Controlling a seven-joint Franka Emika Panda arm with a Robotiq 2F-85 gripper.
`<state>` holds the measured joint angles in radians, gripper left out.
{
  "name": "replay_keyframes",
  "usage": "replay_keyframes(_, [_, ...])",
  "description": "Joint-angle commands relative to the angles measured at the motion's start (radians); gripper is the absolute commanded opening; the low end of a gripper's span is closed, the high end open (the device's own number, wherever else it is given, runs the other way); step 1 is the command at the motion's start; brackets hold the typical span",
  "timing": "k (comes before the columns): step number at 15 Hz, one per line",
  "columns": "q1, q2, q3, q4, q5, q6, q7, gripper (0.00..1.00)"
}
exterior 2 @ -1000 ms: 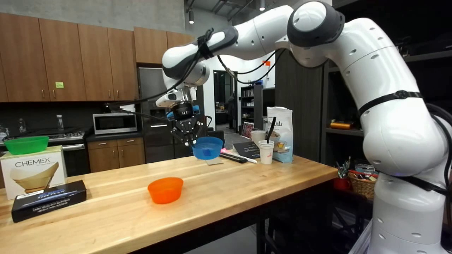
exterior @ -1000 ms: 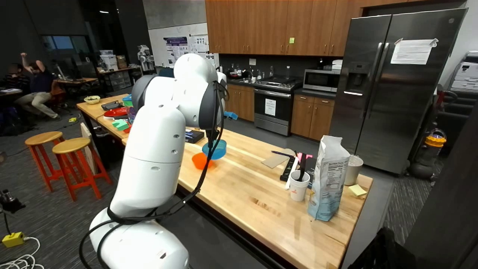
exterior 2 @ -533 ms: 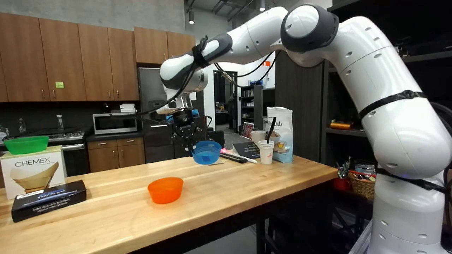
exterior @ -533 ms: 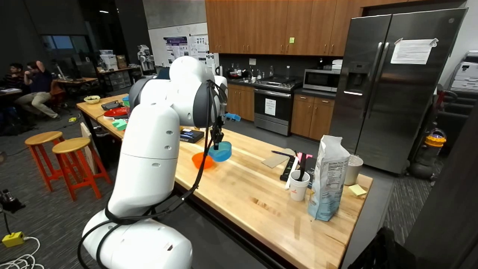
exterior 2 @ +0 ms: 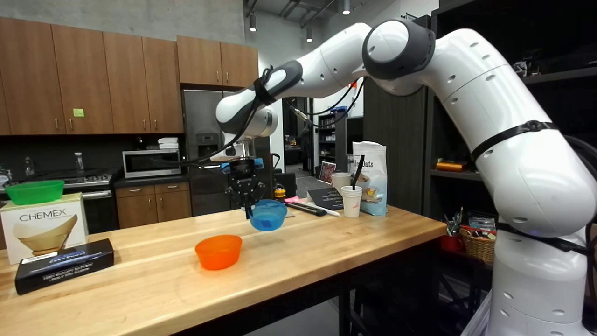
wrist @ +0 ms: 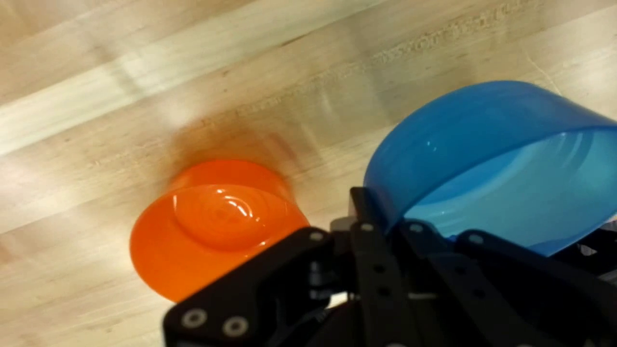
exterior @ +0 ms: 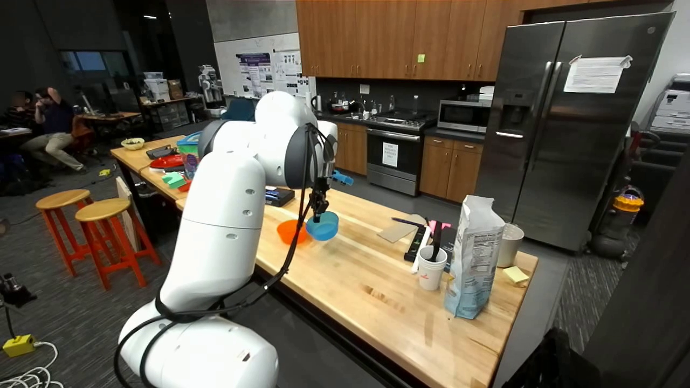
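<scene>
Blue bowl lowered since | side wall clamped between jaws, apparently at rim

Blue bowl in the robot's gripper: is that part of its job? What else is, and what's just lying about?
Part of the job, it seems:
blue bowl, held by its rim
gripper, shut on that bowl
orange bowl, perhaps, standing close by

Just lying about, I'd guess:
green bowl on the Chemex box
black box
paper cups
bag of oats
</scene>
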<state>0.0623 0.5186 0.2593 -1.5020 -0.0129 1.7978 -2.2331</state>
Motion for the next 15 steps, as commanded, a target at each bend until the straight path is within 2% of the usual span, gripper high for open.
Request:
replay_keyframes(1, [-0.003,0.011,-0.015,-0.011,0.048,0.025,-0.042,0.01])
replay_keyframes(11, [-0.022,0.043,-0.022,-0.001,0.122,-0.007,-0.085,0.01])
replay_keyframes(12, [-0.002,0.045,-0.031,-0.001,0.098,0.001,-0.062,0.04])
replay_keyframes(15, [-0.006,0.049,-0.031,-0.001,0.106,0.001,-0.066,0.04])
